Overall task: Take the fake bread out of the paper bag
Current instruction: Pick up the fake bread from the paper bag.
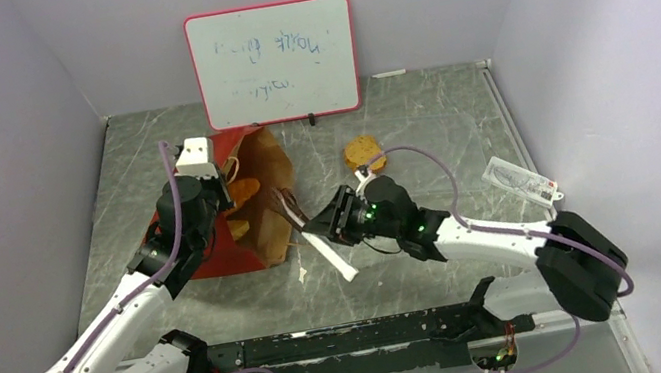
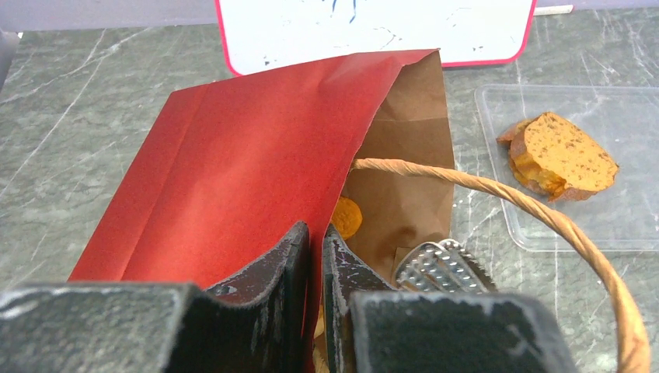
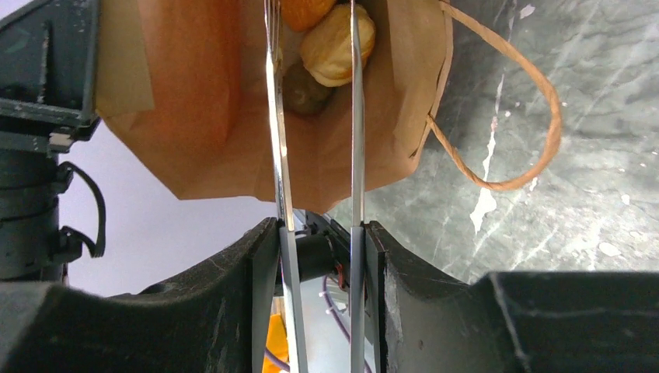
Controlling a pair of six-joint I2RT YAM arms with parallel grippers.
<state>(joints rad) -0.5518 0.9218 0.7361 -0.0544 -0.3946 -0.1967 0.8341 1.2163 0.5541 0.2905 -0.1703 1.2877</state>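
Note:
The paper bag (image 1: 256,221) lies on its side, red outside (image 2: 233,171), brown inside (image 3: 194,101), its mouth facing right. My left gripper (image 2: 315,249) is shut on the red upper edge of that mouth and holds it up. My right gripper (image 3: 319,233) is shut on metal tongs (image 3: 277,116), whose two arms reach into the bag. Fake bread lies deep inside: a tan roll (image 3: 332,39), a darker brown piece (image 3: 305,89) and an orange piece (image 3: 307,9). The tong tips are still short of the tan roll. Brown bread slices (image 2: 559,155) lie outside the bag.
The slices rest on a clear plastic tray (image 2: 622,225) right of the bag. A loop handle (image 3: 536,132) sprawls on the table by the mouth. A whiteboard (image 1: 275,62) leans on the back wall. A small packet (image 1: 520,180) lies at the right.

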